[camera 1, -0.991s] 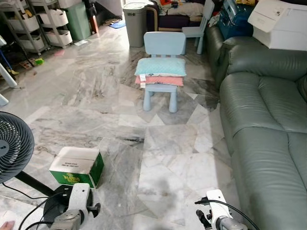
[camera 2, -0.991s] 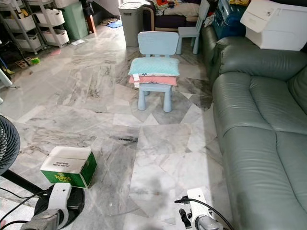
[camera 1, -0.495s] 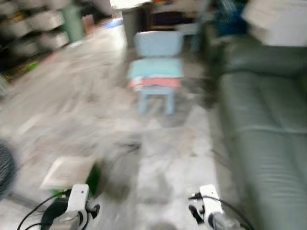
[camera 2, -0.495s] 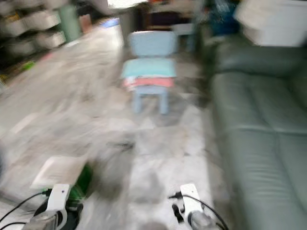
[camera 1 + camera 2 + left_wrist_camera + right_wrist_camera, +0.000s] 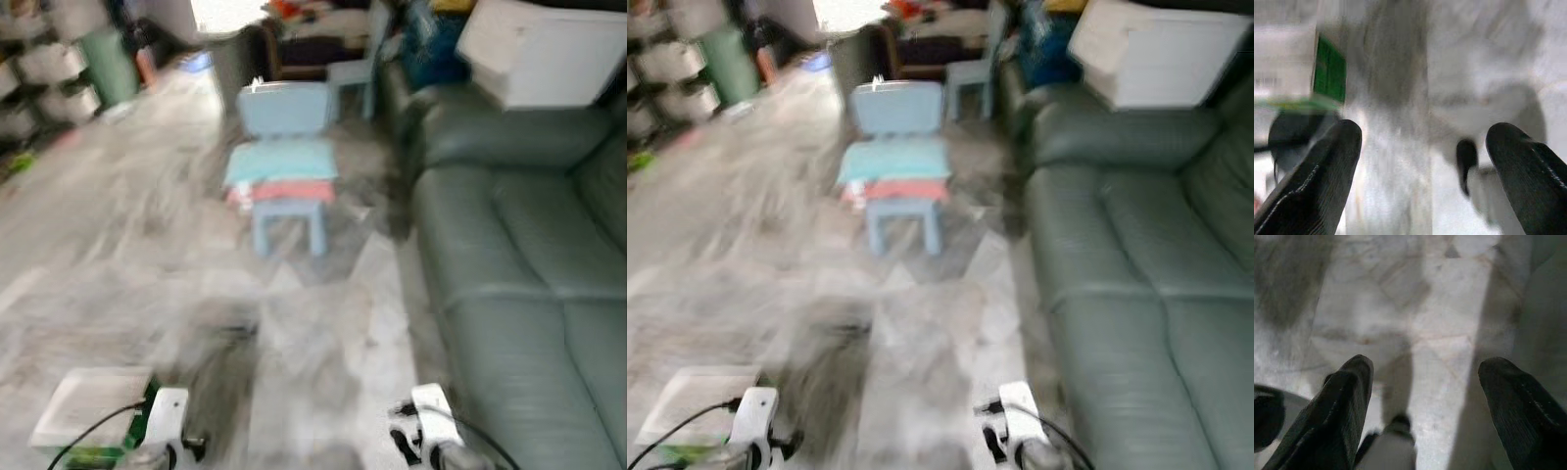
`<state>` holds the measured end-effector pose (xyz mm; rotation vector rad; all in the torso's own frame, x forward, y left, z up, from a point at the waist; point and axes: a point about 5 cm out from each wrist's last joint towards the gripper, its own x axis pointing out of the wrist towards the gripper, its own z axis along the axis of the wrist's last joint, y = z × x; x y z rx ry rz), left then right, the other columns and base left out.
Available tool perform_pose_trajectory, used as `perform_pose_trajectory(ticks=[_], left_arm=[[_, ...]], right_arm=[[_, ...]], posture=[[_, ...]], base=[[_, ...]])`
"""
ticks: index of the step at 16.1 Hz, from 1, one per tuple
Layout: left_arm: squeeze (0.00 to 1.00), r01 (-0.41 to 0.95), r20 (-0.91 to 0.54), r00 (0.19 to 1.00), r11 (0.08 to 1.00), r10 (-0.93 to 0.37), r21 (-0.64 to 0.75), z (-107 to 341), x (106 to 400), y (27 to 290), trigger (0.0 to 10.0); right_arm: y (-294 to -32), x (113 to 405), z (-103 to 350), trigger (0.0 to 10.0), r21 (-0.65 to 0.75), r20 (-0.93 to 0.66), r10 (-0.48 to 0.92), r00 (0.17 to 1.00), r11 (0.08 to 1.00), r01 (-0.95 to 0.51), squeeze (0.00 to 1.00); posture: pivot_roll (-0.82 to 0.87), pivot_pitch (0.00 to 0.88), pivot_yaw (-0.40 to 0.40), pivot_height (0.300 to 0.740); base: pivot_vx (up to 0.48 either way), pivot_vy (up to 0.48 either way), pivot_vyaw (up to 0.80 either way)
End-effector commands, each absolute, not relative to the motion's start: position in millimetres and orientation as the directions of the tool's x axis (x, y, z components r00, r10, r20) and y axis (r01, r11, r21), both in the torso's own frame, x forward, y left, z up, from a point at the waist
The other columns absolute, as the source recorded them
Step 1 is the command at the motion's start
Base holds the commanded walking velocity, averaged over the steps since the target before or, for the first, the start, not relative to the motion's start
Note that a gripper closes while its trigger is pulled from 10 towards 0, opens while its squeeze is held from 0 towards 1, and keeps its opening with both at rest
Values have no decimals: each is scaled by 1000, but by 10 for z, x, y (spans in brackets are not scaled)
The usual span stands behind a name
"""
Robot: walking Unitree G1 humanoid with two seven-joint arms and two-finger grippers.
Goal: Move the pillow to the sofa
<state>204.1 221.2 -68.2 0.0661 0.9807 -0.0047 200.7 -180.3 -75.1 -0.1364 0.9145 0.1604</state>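
The view is blurring and shifting as the robot walks toward the pale blue plastic chair (image 5: pixel 284 157), where the soft teal pillow (image 5: pixel 281 160) is lying beside the grey-green leather sofa (image 5: pixel 519 274). The left pincer (image 5: pixel 1420 161) and right pincer (image 5: pixel 1422 401) are hanging wide open, empty, so the pickup is still ahead.

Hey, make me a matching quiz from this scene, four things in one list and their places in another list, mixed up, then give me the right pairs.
Things:
1. teal pillow
2. pink pillow
3. white box
4. green carton

Places:
A. on the floor near the left gripper
B. top of the stack on the small blue chair
C. on the sofa arm
D. under the other pillow

Pairs: 1-B, 2-D, 3-C, 4-A
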Motion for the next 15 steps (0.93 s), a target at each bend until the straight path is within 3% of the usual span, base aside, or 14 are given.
perform_pose_trajectory(ticks=[1,10,15], left_arm=[[0,52,-828,560,997,23,63,-680,2056,2183,10000],[0,91,-836,547,992,24,88,-699,2020,2182,10000],[0,107,-836,548,988,33,109,-693,2032,2186,10000]], right_arm=[[-1865,1968,-766,10000,-59,-806,66,589,980,-190,0],[-1864,1953,-772,10000,-64,-808,69,586,977,-203,0],[-1854,1943,-778,10000,-61,-807,75,585,976,-209,0]], posture=[[-27,0,60,740],[-31,0,63,740],[-31,0,62,740]], base=[[274,394,0],[0,423,0],[247,413,0]])
